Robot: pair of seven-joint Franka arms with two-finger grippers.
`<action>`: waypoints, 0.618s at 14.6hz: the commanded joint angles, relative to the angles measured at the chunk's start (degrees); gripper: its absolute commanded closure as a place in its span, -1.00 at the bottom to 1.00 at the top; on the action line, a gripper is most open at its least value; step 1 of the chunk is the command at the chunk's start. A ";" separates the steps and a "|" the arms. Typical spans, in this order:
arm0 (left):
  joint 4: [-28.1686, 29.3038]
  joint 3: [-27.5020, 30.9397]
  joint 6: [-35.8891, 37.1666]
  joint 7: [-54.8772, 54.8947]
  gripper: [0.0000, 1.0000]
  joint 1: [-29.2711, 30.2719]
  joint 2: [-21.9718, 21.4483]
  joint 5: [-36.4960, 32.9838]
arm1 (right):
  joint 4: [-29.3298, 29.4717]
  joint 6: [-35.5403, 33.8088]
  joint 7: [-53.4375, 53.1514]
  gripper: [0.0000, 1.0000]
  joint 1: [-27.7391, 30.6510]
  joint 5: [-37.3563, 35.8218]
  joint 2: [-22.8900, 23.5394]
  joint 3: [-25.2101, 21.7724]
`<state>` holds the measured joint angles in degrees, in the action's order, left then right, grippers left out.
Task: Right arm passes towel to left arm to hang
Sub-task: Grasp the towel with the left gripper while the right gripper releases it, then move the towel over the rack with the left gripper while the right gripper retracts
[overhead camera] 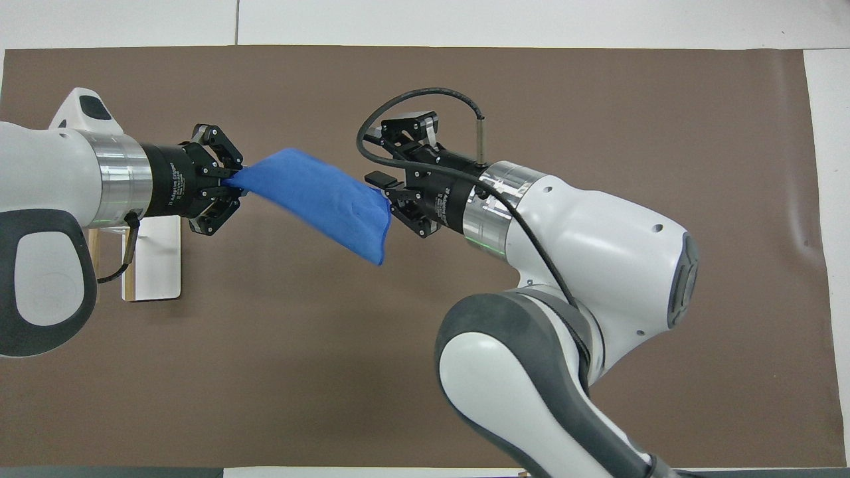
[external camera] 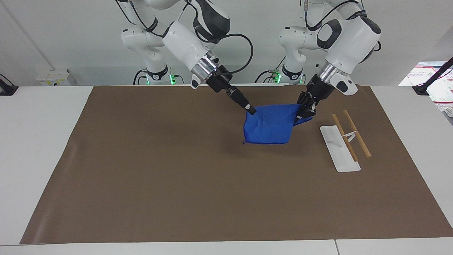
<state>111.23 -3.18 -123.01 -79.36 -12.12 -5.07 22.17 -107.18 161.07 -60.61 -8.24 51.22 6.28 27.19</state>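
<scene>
The blue towel [external camera: 270,124] [overhead camera: 319,199] is spread out in the air between both grippers, above the brown mat [external camera: 159,170]. My right gripper [external camera: 250,110] [overhead camera: 386,192] is opening and letting go of the towel's corner toward the right arm's end. My left gripper [external camera: 304,112] [overhead camera: 229,189] is shut on the corner at the left arm's end. The towel's top edge is pulled nearly straight and the rest hangs down from it.
A hanging rack with a white base [external camera: 338,150] [overhead camera: 156,259] and two wooden rods [external camera: 357,134] stands on the mat toward the left arm's end, just past my left gripper. In the overhead view the left arm covers part of it.
</scene>
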 commanded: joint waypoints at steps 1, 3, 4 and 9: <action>-0.14 0.11 0.58 -0.18 1.00 2.00 -1.60 -5.01 | -4.43 0.30 11.26 -1.00 4.27 -0.94 -2.06 0.32; 0.13 0.02 1.72 0.26 1.00 3.59 -2.57 -10.10 | -7.07 0.03 19.09 -1.00 7.35 -0.94 -3.03 0.32; 0.48 0.02 3.12 1.83 1.00 4.03 -3.19 -12.92 | -8.39 -0.06 22.17 -1.00 8.76 -1.03 -3.47 0.32; 2.76 0.11 6.65 6.41 1.00 6.93 -5.56 -20.39 | -14.45 -2.15 42.30 -1.00 15.35 -2.61 -5.93 0.32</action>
<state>111.43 -2.98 -117.61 -74.33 -6.39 -8.14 4.70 -117.86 160.75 -23.78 4.53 50.12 3.60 26.98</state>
